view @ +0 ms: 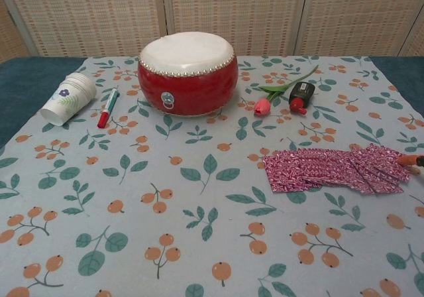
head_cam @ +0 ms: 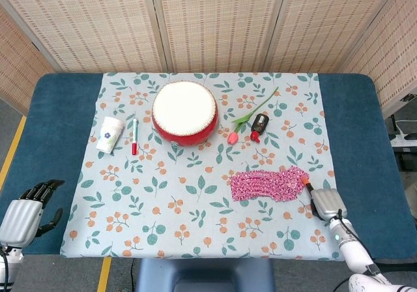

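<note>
1. The right hand [head_cam: 324, 202] sits low over the near right part of the counter [head_cam: 71, 109], its back facing the head camera. An orange fingertip [head_cam: 305, 182] points ahead and to its left. I cannot tell how far the hand is spread or whether it holds anything; in the chest view only that orange tip shows at the right edge.

2. Just off that fingertip lies a pink-and-white knitted cloth [head_cam: 268, 184], flat on the floral tablecloth [head_cam: 195, 214]. Its nearest end touches the fingertip or sits right beside it; I cannot tell which.

3. Judging by its look, the cloth is soft, light and limp. It would sag and bunch when lifted, and should not slip easily. The end closest to the hand looks like the easiest place to pinch, taking the edge between thumb and finger.

4. Far ahead and left of the right hand are a small dark bottle with a red cap [head_cam: 259, 126], a pink tulip [head_cam: 232, 137] and a red drum [head_cam: 185, 113].

5. The left hand [head_cam: 26, 212] rests well apart at the near left edge, dark fingers curled loosely, holding nothing. Ahead of it lie a paper cup [head_cam: 109, 134] on its side and a red-and-green marker [head_cam: 135, 136].
</note>
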{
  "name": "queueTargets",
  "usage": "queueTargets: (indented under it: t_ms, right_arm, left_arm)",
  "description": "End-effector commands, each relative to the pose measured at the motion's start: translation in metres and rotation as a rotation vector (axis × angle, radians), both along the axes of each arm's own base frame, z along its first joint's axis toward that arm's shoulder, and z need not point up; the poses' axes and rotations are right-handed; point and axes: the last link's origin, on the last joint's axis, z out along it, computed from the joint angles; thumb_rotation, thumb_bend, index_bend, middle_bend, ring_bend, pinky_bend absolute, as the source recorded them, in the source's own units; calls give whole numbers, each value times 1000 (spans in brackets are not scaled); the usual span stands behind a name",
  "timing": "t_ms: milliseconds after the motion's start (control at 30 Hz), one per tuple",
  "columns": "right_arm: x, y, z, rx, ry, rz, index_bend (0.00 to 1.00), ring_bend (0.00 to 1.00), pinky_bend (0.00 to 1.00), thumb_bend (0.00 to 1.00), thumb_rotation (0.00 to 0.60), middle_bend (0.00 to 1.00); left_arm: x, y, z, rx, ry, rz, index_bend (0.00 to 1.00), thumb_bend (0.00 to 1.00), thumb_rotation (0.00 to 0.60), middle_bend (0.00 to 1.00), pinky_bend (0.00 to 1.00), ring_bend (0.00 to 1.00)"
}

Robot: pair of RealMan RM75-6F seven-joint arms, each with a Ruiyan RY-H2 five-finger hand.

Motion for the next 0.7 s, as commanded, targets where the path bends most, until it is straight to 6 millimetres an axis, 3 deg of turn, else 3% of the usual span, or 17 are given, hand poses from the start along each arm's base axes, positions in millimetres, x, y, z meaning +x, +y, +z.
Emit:
queueTargets:
  t_ms: [33, 300, 433, 700]
  right_arm:
    - [-7, 1, 4, 15, 37, -31, 92, 941, 827, 882, 600, 833]
    - [-19, 12, 17, 53, 142, -72, 114, 941, 828, 881, 600, 833]
    - [-21, 23, 30, 62, 184, -97, 211, 941, 827, 882, 600, 833]
    - [-16, 37, 43, 88, 208, -112, 293, 941, 827, 882, 600, 832]
  left_arm:
    - [0, 0, 0, -1, 1, 0, 188, 424, 600, 211, 365, 235]
    - [0, 0, 1, 1, -3, 3, 187, 423, 600, 214, 366, 237]
    - [0, 0, 1, 3, -5, 3, 187, 424, 600, 215, 365, 237]
    - [1, -1, 0, -3, -1, 1, 187, 423, 600, 216, 365, 237]
